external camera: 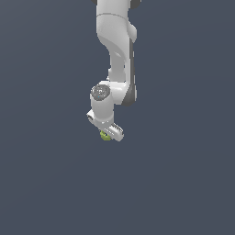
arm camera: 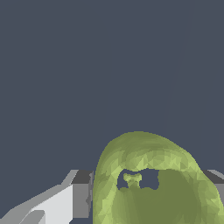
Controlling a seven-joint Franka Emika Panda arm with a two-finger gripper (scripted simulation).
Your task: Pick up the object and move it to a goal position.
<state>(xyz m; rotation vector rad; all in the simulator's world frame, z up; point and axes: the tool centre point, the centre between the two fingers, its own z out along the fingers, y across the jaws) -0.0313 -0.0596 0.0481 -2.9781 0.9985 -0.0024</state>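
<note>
The object is a small yellow-green lumpy thing showing just under the white gripper in the exterior view, near the middle of the picture. In the wrist view the object fills much of the frame, with a darker hollow in its middle. It sits between the two fingers of the gripper, which press against its sides. The gripper is shut on the object. The lower part of the object is cut off by the frame edge.
The white arm comes down from the top of the exterior view. A plain dark grey-blue surface lies all around with nothing else on it.
</note>
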